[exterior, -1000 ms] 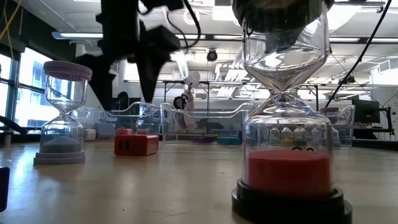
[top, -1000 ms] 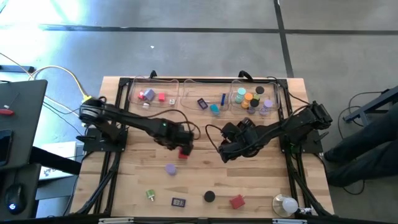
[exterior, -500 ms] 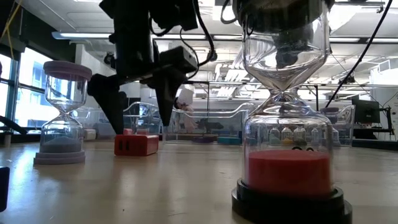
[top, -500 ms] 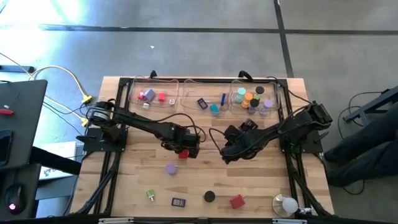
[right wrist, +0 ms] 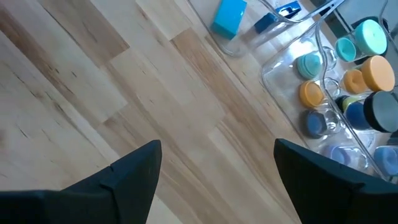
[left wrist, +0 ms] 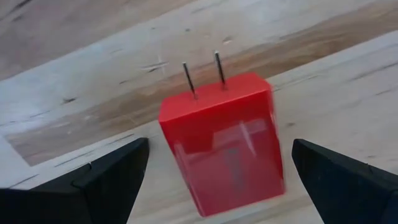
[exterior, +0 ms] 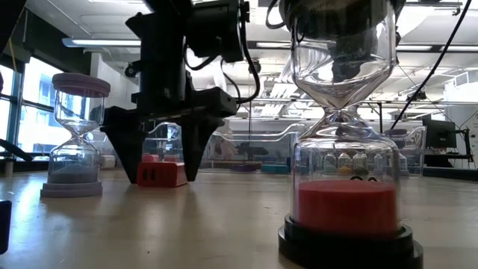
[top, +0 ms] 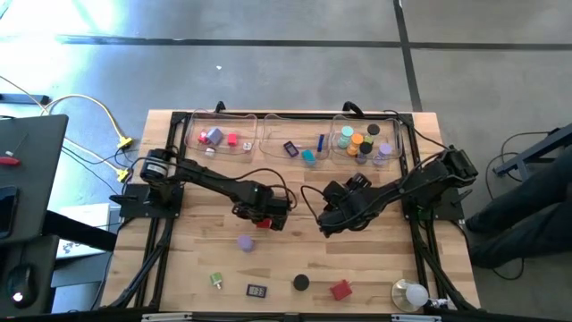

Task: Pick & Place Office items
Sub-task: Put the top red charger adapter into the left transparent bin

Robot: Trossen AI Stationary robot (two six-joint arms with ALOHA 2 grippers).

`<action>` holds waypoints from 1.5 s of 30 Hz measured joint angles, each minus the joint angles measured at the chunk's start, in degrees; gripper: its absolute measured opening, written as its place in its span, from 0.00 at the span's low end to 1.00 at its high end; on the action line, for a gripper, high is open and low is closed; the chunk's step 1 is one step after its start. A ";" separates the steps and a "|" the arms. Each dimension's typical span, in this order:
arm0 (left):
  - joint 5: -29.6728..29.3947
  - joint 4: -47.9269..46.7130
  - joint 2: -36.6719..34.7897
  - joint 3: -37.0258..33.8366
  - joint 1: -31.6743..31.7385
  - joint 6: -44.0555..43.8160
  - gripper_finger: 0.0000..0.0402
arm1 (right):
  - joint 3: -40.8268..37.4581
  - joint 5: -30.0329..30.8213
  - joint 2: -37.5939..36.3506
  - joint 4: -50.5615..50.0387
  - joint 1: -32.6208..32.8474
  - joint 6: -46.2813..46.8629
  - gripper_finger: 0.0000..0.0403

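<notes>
Jaws spread wide, your left gripper (top: 262, 217) is low over the table with the red block (left wrist: 217, 140) lying directly between its fingers (exterior: 119, 142); from the table-level camera both tips sit at or very near the wood (top: 384, 259), one to each side of the block, neither visibly touching it; the wrist camera shows two thin metal prongs standing out of the block's far end, pointing away from the gripper, so this looks like a small plug-type piece rather than a plain eraser; judge it light, rigid and smooth-faced, so it will likely skate if one finger reaches it first; take it across the two flat side faces, mid-body, well back from the prongs, and close evenly; further right, your right gripper (top: 332, 217) waits above bare wood, fingers (right wrist: 134, 171) also parted and holding nothing; beyond it stands the clear tray (right wrist: 292, 74) of coloured round caps (right wrist: 364, 74), near but not under the fingers.
</notes>
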 joint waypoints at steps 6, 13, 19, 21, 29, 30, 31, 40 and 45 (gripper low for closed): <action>0.37 -0.46 0.93 0.21 0.09 0.10 0.97 | 0.02 -0.22 0.00 0.53 0.02 0.00 0.74; 0.22 -0.42 1.04 0.11 -0.07 1.19 0.97 | 0.02 -0.44 0.00 0.54 0.02 -0.02 0.74; -0.55 -0.27 1.10 0.03 0.35 1.53 0.97 | 0.02 -1.43 0.00 0.53 0.02 -0.04 0.74; -0.85 -0.22 1.13 0.02 0.31 1.40 0.97 | 0.02 -1.62 0.00 0.53 0.02 -0.03 0.74; -2.03 -0.27 1.19 -0.05 0.31 0.35 0.97 | 0.04 -1.94 0.00 0.53 0.06 -0.04 0.74; -2.01 -0.29 1.19 -0.05 0.31 0.85 0.97 | 0.04 -1.98 0.00 0.52 0.08 -0.04 0.74; -2.03 -0.27 1.19 -0.05 0.31 1.49 0.97 | 0.04 -2.09 0.00 0.53 0.18 -0.04 0.74; -2.13 -0.29 1.19 -0.05 0.16 4.24 0.97 | 0.04 -1.97 0.00 0.51 0.86 -0.04 0.74; -2.34 -0.16 1.19 -0.05 -0.07 -0.14 0.97 | 0.04 -1.94 0.00 0.51 1.20 -0.04 0.74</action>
